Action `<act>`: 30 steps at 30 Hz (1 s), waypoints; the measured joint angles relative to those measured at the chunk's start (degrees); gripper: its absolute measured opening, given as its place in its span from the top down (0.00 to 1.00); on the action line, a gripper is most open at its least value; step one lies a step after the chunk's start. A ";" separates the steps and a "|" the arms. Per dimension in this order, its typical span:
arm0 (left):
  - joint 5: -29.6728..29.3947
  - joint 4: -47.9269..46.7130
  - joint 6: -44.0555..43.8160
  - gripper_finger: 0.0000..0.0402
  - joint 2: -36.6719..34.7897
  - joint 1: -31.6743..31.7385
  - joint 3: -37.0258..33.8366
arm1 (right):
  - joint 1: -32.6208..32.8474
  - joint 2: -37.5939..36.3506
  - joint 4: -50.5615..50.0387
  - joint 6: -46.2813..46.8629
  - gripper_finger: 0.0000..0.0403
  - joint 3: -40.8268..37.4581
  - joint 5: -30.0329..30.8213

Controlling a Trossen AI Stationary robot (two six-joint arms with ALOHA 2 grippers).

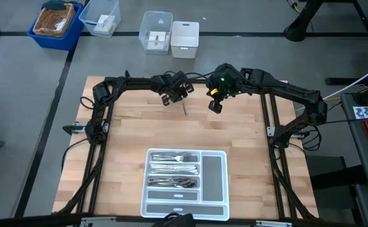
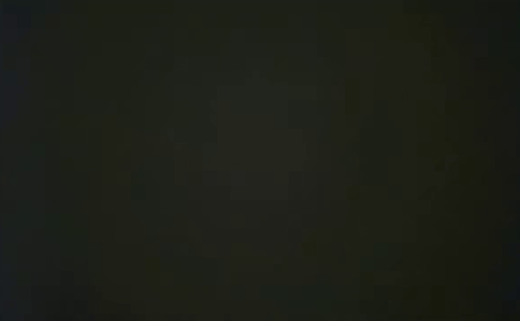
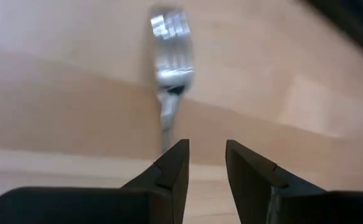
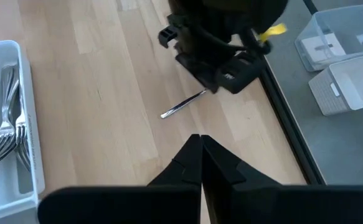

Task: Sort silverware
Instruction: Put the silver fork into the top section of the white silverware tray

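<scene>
Grey floor surrounds a pale wooden table (image 1: 133, 132), seen from above; beyond its far edge stand a blue bin (image 1: 56, 24) holding a woven basket, two clear tubs (image 1: 156, 31) and a white lidded box (image 1: 185, 39). The low view is wholly dark and shows nothing.

Near the front edge of the table lies a white tray (image 1: 214, 173) with several compartments. Sorted silverware (image 1: 174, 170) fills three of its crosswise compartments: forks in one, further pieces in the two beside it, their kinds hard to tell from above.

Left claw (image 1: 174, 96): raised at the far middle of the table, its fingers (image 3: 172, 171) set a narrow gap apart and gripping nothing. Just ahead of them a single fork (image 3: 169, 68) lies on the wood, its handle pointing back toward the claw; whether the left finger touches the handle end is unclear. The right wrist view shows the same fork (image 4: 182, 104) as a slim bright bar reaching out from under the left claw (image 4: 209, 65).

Right claw (image 1: 215, 106): just beside the left one at the far middle, fingers (image 4: 190, 163) pressed together and empty, above bare wood.
</scene>
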 joint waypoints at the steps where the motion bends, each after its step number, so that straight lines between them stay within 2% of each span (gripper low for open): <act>1: -0.08 0.17 0.43 0.76 0.00 0.00 0.69 | 0.00 0.00 0.00 0.00 0.99 0.00 0.01; 10: -2.03 -0.01 5.04 0.76 1.34 0.04 7.46 | 0.00 0.00 -0.02 0.00 0.99 0.00 -0.01; 16: 4.08 -1.46 7.17 0.76 7.51 0.61 15.67 | 0.00 0.00 -0.60 0.05 0.99 0.00 -0.45; 19: 5.88 -8.56 9.83 0.76 9.05 1.22 19.16 | 0.01 0.00 -2.19 0.07 0.99 0.00 -0.44; 27: 0.05 -27.47 11.71 0.76 7.15 3.13 20.43 | 0.00 0.00 -3.10 0.17 0.99 0.00 -0.45; 30: -0.54 -30.47 9.45 0.76 7.41 3.40 19.82 | 0.00 0.00 -3.08 0.20 0.99 0.00 -0.45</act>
